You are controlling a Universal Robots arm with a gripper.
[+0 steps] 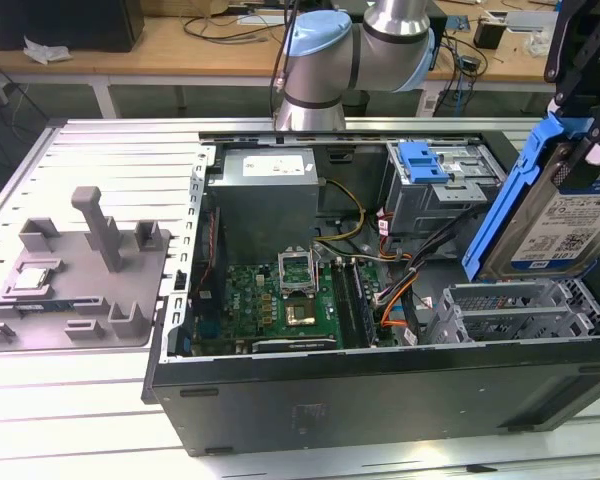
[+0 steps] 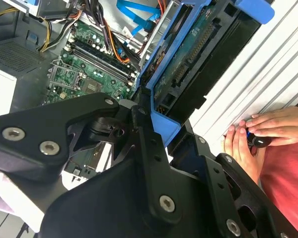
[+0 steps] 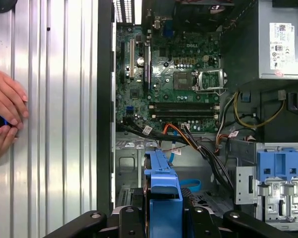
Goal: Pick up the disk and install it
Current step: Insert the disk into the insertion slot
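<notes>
Disk (image 1: 572, 222): held aloft over open computer case (image 1: 380, 390), above drive cage (image 1: 525, 310) at exterior view's right, apart from it.
Gripper (image 1: 578, 125): clenched on upper end of its blue bracket.
Axis: long axis steep and tilted; upper end leans to exterior view's right, lower end aims down into case; label faces exterior camera.
Risk: my read, end-only grip could let it pivot or slip; tilted lower corner could catch cage rim; cables (image 1: 398, 292) close by could snag; person's hands (image 3: 7, 101) on table beside case could be struck.
</notes>
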